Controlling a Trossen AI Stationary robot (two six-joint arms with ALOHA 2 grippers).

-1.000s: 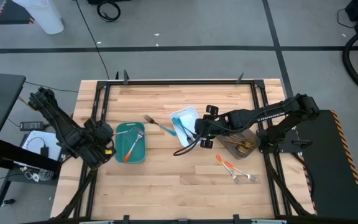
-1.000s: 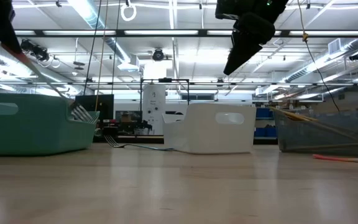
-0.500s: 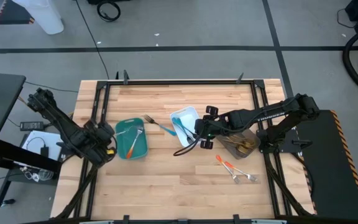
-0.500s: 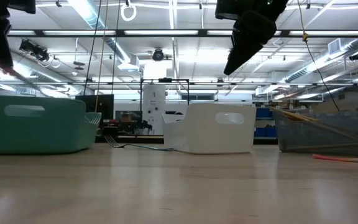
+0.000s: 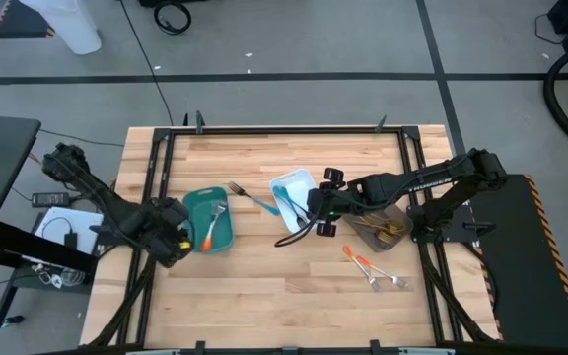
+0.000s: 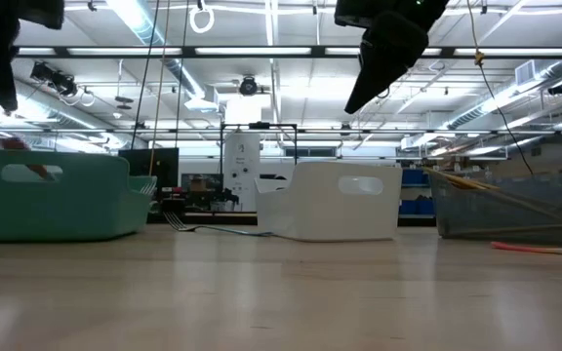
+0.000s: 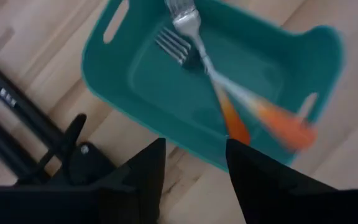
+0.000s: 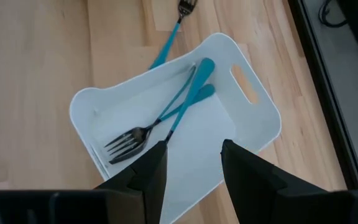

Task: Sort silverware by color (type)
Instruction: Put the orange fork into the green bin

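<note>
My left gripper (image 7: 194,144) hangs open above the near left end of the teal tray (image 5: 197,200), touching nothing. In the tray lie two orange-handled forks (image 7: 194,43), one of them blurred (image 7: 272,112). My right gripper (image 8: 192,144) hangs open over the white tray (image 8: 253,118), which holds three blue-handled utensils (image 8: 166,121). Another blue-handled fork (image 5: 251,199) lies on the table between the two trays. Two orange-handled forks (image 5: 373,271) lie on the table at the near right.
A grey-brown tray (image 5: 383,229) with gold silverware stands right of the white tray, under my right arm. Black frame rails (image 5: 156,168) run along the table's edges. Bare wood lies along the near side and the far side of the table.
My left gripper has opened and let go of an orange-handled fork. The fork had been slanting up from the teal tray's rim, and it has dropped into the tray beside the other one.
</note>
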